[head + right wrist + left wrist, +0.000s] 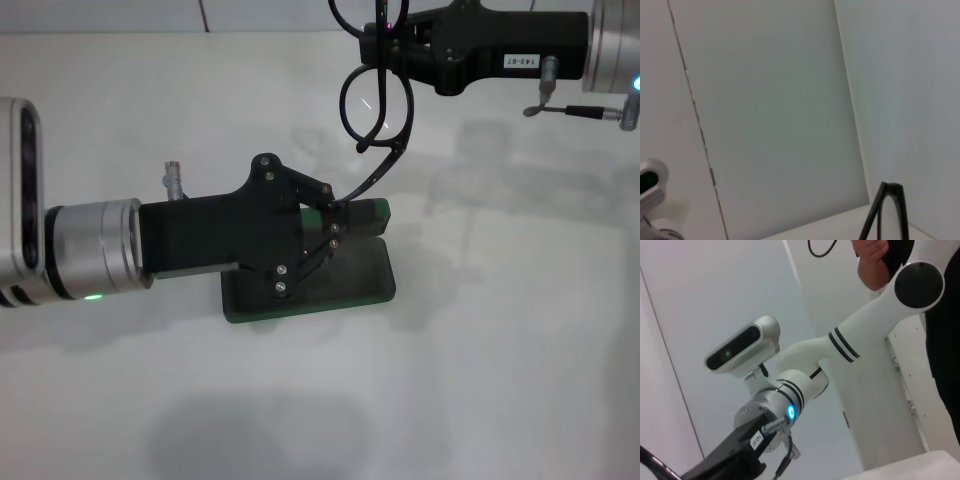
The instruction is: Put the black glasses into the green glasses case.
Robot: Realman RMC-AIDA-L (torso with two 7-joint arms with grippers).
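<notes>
Your right tool [392, 40] grips the black glasses [376, 100] by the frame, holding them in the air near the surface's far edge; one thin temple arm hangs down toward the green glasses case [362, 285]. So the pickup is done, while placing them inside is left. Your left tool [335, 232] is in the air well above the case, fingers narrowed there, seemingly holding the glasses' temple arm, though you can't confirm contact. The case is a dark, rounded oblong shell in mid-surface [500, 380]; the frames are slim, glossy, round-lensed.
</notes>
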